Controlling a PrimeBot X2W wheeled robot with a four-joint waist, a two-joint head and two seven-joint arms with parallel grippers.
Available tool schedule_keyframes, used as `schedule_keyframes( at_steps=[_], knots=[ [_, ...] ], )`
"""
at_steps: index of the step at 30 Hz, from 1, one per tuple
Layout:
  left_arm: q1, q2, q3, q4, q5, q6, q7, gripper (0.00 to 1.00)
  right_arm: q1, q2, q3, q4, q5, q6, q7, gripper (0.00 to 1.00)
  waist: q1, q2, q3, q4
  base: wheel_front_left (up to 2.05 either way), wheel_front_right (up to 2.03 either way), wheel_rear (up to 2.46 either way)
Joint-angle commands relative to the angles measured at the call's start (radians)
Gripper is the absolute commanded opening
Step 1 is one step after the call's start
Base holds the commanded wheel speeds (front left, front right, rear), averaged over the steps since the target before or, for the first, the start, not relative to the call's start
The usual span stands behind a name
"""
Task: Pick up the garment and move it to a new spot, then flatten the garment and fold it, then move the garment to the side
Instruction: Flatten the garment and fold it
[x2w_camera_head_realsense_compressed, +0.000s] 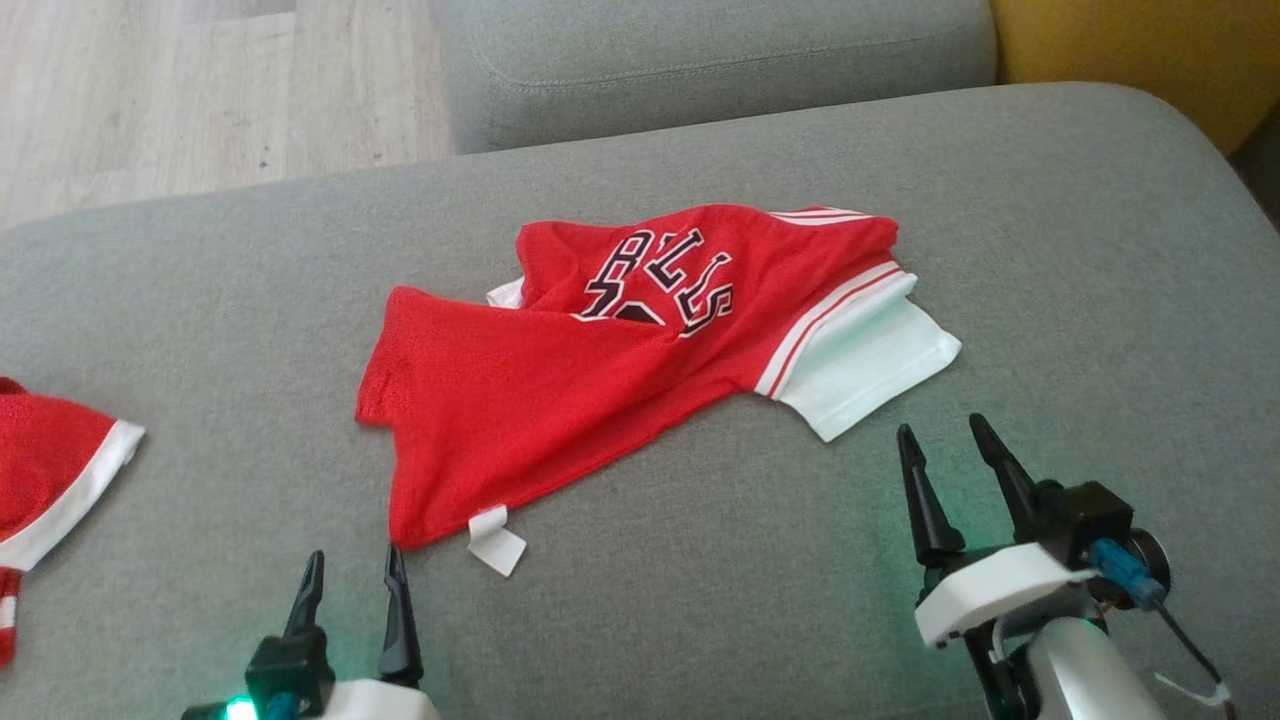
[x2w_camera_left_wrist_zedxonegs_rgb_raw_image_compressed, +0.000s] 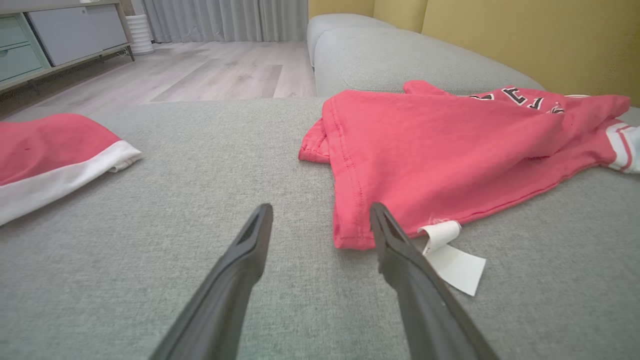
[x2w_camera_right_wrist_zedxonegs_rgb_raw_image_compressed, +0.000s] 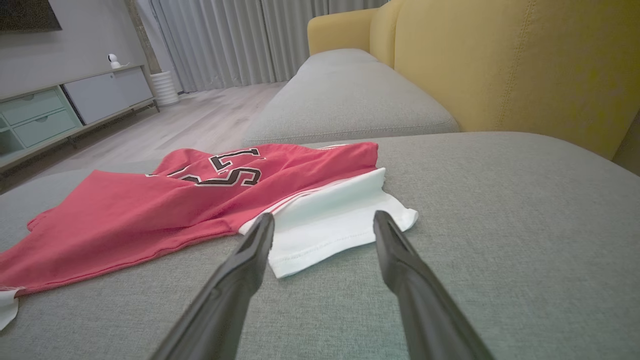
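Garment on the sofa cushion, both claws at its near edge. The garment (x2w_camera_head_realsense_compressed: 600, 370), a red jersey with black lettering and a white band (x2w_camera_head_realsense_compressed: 870, 370), lies rumpled and partly folded over itself near the middle of the grey sofa cushion (x2w_camera_head_realsense_compressed: 1050, 250). Its long axis runs on a diagonal, from a near corner on the robot's left to the white band further off on the right.

The left claw (x2w_camera_head_realsense_compressed: 356, 552) is spread and holds nothing. Its inner finger ends just beside the near red corner, next to a white label (x2w_camera_head_realsense_compressed: 497, 540) that sticks out from the hem. Whether the finger touches the cloth cannot be told. In the left wrist view that corner lies ahead and to the right of the left claw (x2w_camera_left_wrist_zedxonegs_rgb_raw_image_compressed: 320, 206).

The right claw (x2w_camera_head_realsense_compressed: 940, 425) is also spread and empty, with the white band just ahead and slightly left of it. In the right wrist view the band sits between the lines of the two fingers (x2w_camera_right_wrist_zedxonegs_rgb_raw_image_compressed: 324, 215).

Each arm is thus nearest to one end of the long axis, which seems to suit a two-ended pull to flatten the cloth.

A second red piece with white trim (x2w_camera_head_realsense_compressed: 50, 470) rests on the cushion's left edge, well apart.
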Motion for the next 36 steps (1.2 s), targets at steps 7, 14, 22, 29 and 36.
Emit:
schedule_keyframes(
  at_steps=[7, 14, 22, 29, 36],
  knots=[
    [-0.065, 0.008, 0.019, -0.015, -0.018, 0.000, -0.005, 1.00, -0.045, -0.004, 0.016, -0.022, 0.014, -0.001, -0.006, 1.00, 0.0000, 0.0000, 0.012, 0.026, 0.00, 0.00, 0.00],
    [-0.087, 0.008, 0.013, -0.012, -0.022, 0.007, -0.005, 1.00, -0.061, -0.004, 0.000, -0.017, 0.023, -0.001, -0.006, 1.00, 0.0000, 0.0000, 0.026, 0.056, 0.00, 0.00, 0.00],
    [-0.100, 0.008, 0.025, -0.016, -0.019, 0.007, -0.005, 1.00, -0.088, -0.004, -0.012, -0.004, 0.019, -0.001, -0.006, 1.00, 0.0000, 0.0000, 0.031, 0.078, 0.00, 0.00, 0.00],
    [-0.095, 0.008, 0.023, -0.022, -0.036, -0.023, -0.005, 1.00, -0.082, -0.004, -0.003, 0.001, 0.025, -0.001, -0.006, 1.00, 0.0000, 0.0000, 0.022, 0.078, 0.00, 0.00, 0.00],
    [-0.126, 0.008, -0.035, 0.048, -0.131, -0.109, -0.005, 1.00, -0.091, -0.004, 0.006, 0.005, 0.022, -0.001, -0.006, 1.00, 0.0000, 0.0000, 0.065, 0.050, 0.00, 0.00, 0.00]
  ],
)
